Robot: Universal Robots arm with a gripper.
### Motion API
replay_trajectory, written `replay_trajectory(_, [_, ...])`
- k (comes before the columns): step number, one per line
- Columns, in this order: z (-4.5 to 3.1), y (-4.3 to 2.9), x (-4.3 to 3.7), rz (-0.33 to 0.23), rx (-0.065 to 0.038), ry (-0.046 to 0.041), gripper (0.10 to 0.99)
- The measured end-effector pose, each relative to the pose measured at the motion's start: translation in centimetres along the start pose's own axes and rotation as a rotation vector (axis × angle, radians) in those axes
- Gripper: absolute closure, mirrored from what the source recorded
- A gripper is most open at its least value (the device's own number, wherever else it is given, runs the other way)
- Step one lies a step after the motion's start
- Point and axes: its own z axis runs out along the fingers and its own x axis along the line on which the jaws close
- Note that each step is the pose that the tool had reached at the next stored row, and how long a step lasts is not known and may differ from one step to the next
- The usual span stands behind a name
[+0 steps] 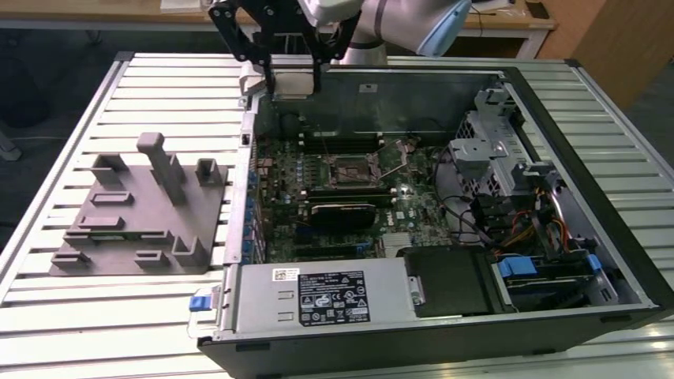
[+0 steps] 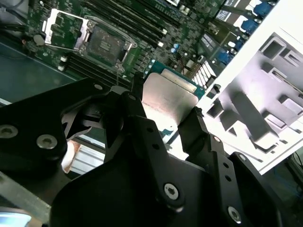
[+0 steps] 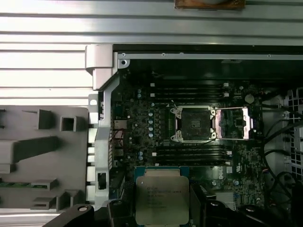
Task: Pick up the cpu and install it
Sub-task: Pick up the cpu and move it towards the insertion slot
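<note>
cpu (image 3: 162, 198) in gripper (image 2: 166, 108), above open case (image 1: 421, 71) holding motherboard (image 1: 279, 197), socket (image 3: 194, 124) unlatched

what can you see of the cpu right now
The cpu is a flat square chip with a silver metal top carrying faint print and a thin green rim. The gripper's black fingers clamp two opposite edges, holding it in the air near a corner of the open computer case, apart from the empty socket.
</note>
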Motion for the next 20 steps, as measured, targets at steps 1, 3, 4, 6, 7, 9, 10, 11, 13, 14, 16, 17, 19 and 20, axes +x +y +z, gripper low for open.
replay_trajectory(1, [0.01, 0.01, -0.29, 0.000, 0.000, 0.0001, 0.545])
replay_trajectory(3, [0.03, 0.02, -0.87, 0.000, 0.000, 0.0002, 0.545])
replay_trajectory(4, [0.05, 0.03, -1.11, 0.000, 0.000, 0.0002, 0.545])
replay_trajectory(6, [0.09, 0.03, -1.44, 0.000, 0.000, 0.0002, 0.545])
replay_trajectory(7, [0.16, 0.03, -1.59, 0.000, 0.000, 0.0002, 0.545])
replay_trajectory(9, [0.33, 0.03, -1.89, 0.000, 0.000, 0.0003, 0.545])
replay_trajectory(10, [0.44, 0.02, -2.03, 0.000, 0.000, 0.0003, 0.545])
replay_trajectory(11, [0.56, 0.02, -2.17, 0.000, 0.000, 0.0003, 0.545])
replay_trajectory(13, [0.84, 0.01, -2.45, 0.000, 0.000, 0.0003, 0.545])
replay_trajectory(14, [0.97, 0.00, -2.56, 0.000, 0.000, 0.0003, 0.545])
replay_trajectory(16, [1.24, -0.01, -2.80, 0.000, 0.000, 0.0004, 0.545])
replay_trajectory(17, [1.38, -0.02, -2.91, 0.000, 0.000, 0.0004, 0.545])
replay_trajectory(19, [1.64, -0.03, -3.16, 0.000, 0.000, 0.0005, 0.545])
replay_trajectory(20, [1.77, -0.03, -3.28, 0.000, 0.000, 0.0005, 0.545])
